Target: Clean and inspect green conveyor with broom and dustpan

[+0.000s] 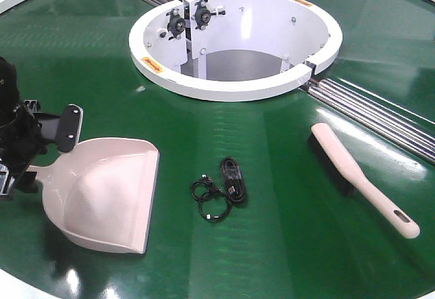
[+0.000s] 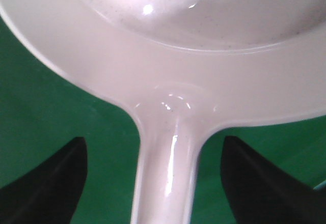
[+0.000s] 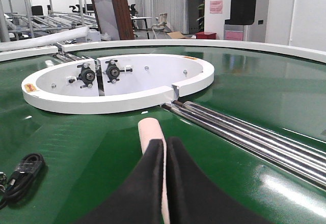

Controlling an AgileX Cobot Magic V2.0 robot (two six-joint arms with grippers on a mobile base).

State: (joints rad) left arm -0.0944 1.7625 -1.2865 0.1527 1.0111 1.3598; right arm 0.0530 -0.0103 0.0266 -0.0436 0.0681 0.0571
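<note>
My left tool point(image 2: 154, 152) stands wide open. Its two black fingers sit on either side of the straight handle of the pale pinkish-beige plastic dustpan point(image 1: 102, 197), with green showing between each finger and the handle, so it grips nothing. The scoop is smooth and glossy, with raised back walls and a wide flat mouth. It lies on the left of the wide, glossy dark-green conveyor belt point(image 1: 272, 244).

The fingers of my right tool point(image 3: 165, 152) are drawn almost together, and only a thin pale sliver shows between them. The front view shows no tool on the long, slim pinkish-beige hand broom point(image 1: 353, 177). It lies flat on the right of the belt with short black bristles point(image 1: 336, 174) along one edge, and a slotted hole in the handle end nearest me.

Between pan and broom lies a loosely coiled black cable point(image 1: 228, 180), apart from both. Beyond it rises the white ring-shaped hub point(image 1: 224, 88), matte and split at a seam. Shiny metal roller strips point(image 1: 367, 112) run out from it, passing just behind the broom's head.
</note>
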